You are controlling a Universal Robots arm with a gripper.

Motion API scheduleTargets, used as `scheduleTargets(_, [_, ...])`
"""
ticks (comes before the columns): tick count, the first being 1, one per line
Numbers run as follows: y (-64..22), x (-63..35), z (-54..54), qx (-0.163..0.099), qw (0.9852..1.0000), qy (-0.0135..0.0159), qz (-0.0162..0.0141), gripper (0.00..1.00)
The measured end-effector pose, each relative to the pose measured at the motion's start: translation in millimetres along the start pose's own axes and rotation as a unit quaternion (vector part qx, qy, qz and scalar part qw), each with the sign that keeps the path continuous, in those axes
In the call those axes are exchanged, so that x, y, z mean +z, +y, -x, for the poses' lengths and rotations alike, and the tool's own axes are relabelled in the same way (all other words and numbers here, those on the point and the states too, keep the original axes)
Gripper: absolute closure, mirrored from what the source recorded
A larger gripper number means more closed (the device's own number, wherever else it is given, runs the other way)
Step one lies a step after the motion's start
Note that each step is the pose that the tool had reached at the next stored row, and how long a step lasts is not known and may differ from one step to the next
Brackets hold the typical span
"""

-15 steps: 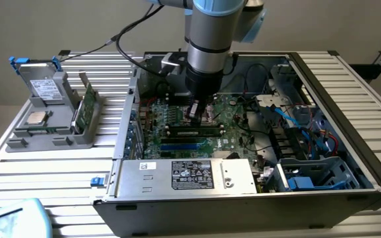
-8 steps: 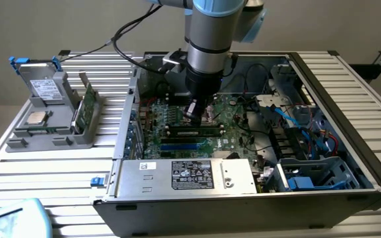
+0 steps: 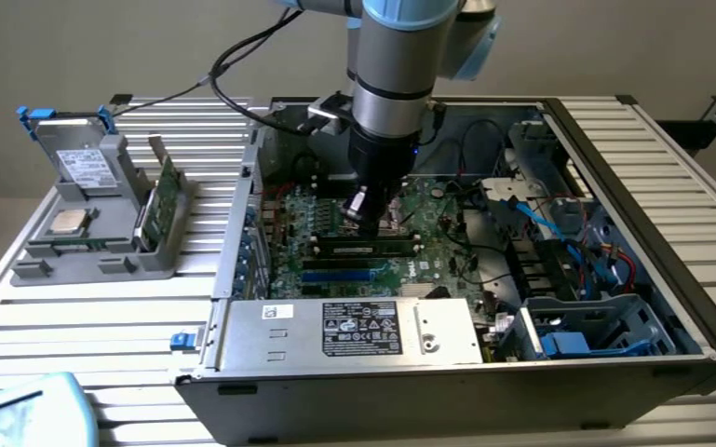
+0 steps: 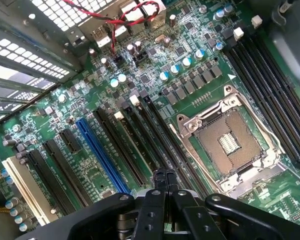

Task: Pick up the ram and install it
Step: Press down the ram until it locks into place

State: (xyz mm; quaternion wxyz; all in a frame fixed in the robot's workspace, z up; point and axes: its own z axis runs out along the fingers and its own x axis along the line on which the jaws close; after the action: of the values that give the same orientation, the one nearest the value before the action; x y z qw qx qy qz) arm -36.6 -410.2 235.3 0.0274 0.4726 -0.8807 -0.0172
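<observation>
The ram (image 3: 364, 248), a long narrow stick with a pale label, stands on edge in a slot of the motherboard (image 3: 332, 209) inside the open computer case. My gripper (image 3: 360, 207) hangs straight down just above the stick's middle. In the wrist view the gripper (image 4: 165, 176) is shut, its two dark fingers pressed together with nothing between them. They sit low over the long dark memory slots (image 4: 155, 135). Whether the fingertips touch the stick I cannot tell.
The open CPU socket (image 4: 230, 142) lies beside the slots, and a blue expansion slot (image 4: 102, 150) lies further off. The power supply (image 3: 351, 331) fills the case's front, with cables and a drive cage (image 3: 594, 326) on the exterior view's right. A grey holder (image 3: 97, 223) on the left carries a drive, a silver CPU (image 3: 70, 222) and a green card (image 3: 161, 200).
</observation>
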Motion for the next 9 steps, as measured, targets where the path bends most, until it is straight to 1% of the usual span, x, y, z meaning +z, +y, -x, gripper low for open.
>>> scheduleTargets(4, [0.0,-0.2,0.0,0.017,0.9998,0.0046,-0.0032,0.89])
scheduleTargets(9, [0.0,-0.4,0.0,0.041,0.9991,0.0096,-0.0066,0.89])
